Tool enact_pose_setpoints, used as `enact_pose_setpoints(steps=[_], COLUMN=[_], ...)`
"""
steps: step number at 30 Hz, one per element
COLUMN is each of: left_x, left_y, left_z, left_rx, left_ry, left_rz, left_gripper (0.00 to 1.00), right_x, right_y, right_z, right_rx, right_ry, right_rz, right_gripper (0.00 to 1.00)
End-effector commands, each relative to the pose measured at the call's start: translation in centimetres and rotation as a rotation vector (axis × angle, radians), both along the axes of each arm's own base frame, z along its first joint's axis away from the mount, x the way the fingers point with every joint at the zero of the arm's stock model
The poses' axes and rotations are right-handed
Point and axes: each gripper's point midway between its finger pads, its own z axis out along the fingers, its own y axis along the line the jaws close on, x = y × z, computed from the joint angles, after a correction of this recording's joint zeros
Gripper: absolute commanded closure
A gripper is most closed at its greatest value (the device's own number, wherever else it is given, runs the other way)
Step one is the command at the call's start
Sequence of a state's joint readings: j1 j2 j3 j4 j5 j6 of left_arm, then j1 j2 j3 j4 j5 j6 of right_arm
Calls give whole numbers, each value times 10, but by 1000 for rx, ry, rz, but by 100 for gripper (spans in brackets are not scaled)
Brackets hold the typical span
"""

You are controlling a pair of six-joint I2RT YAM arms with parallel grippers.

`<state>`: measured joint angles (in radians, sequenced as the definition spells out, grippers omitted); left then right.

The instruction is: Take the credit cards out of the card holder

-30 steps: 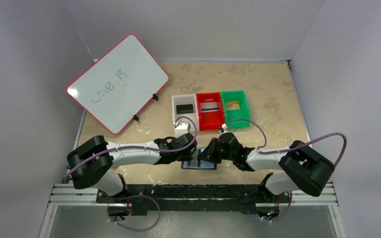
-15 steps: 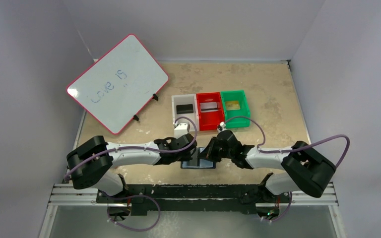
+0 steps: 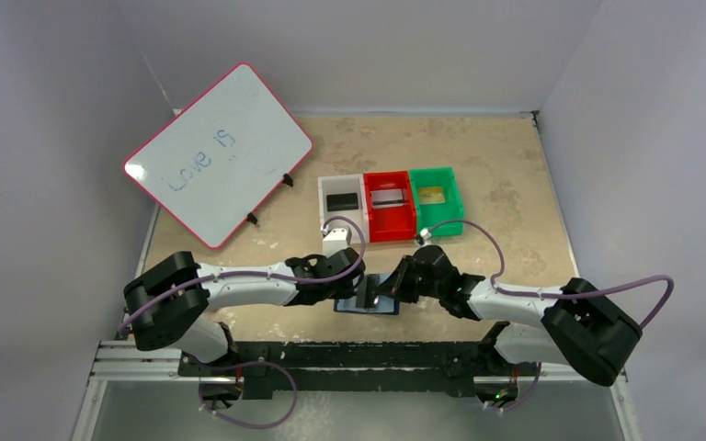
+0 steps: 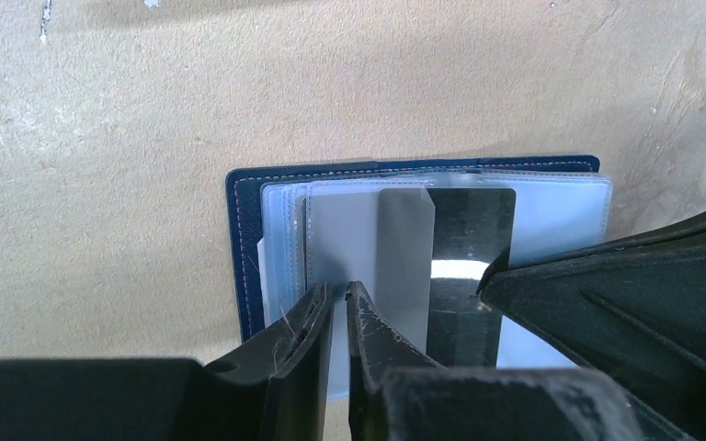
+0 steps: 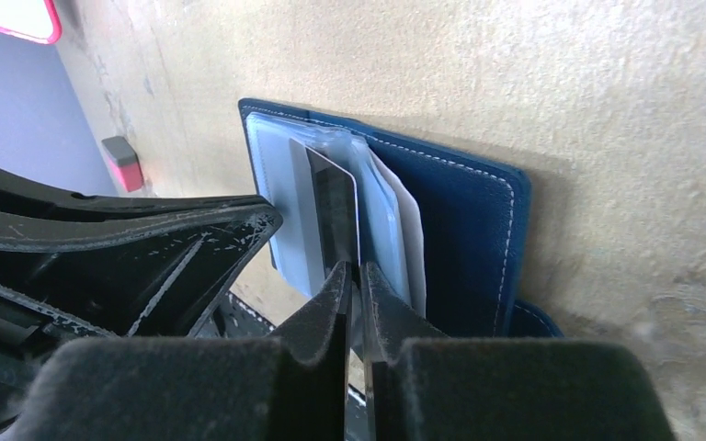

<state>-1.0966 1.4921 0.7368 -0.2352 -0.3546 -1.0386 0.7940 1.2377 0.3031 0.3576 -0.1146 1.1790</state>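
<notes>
My left fingers (image 4: 338, 308) pinch a clear sleeve of the card holder (image 3: 368, 304) at the table's (image 3: 515, 175) six o'clock; should they slip, it drags along. My right fingers (image 5: 356, 280) clamp a black card (image 5: 335, 207), half-sleeved, which may snag. Remaining cards I cannot make out.

White-and-black arms, purple cables, black claws, seemingly scuffed
</notes>
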Motion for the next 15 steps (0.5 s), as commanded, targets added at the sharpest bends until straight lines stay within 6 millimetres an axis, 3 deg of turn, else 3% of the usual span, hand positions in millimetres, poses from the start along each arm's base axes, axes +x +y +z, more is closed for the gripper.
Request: enact_pose_setpoints(steps=[1,7,15], left_x=[-12,-13,-12], left_y=[21,17,14], left_z=[-21,-21,-19], left_rx=[108,97,94], left_ry=[49,55,54], left_rz=[0,-17,-20], left_gripper=[89,89,89], right_x=[3,6,6], right_y=[-5,10,10], right_z=[1,9,-10], right_rx=[8,76,55], right_ry=[-14,-30,31], right_rz=[-21,11,-14], right_gripper=[87,70,70])
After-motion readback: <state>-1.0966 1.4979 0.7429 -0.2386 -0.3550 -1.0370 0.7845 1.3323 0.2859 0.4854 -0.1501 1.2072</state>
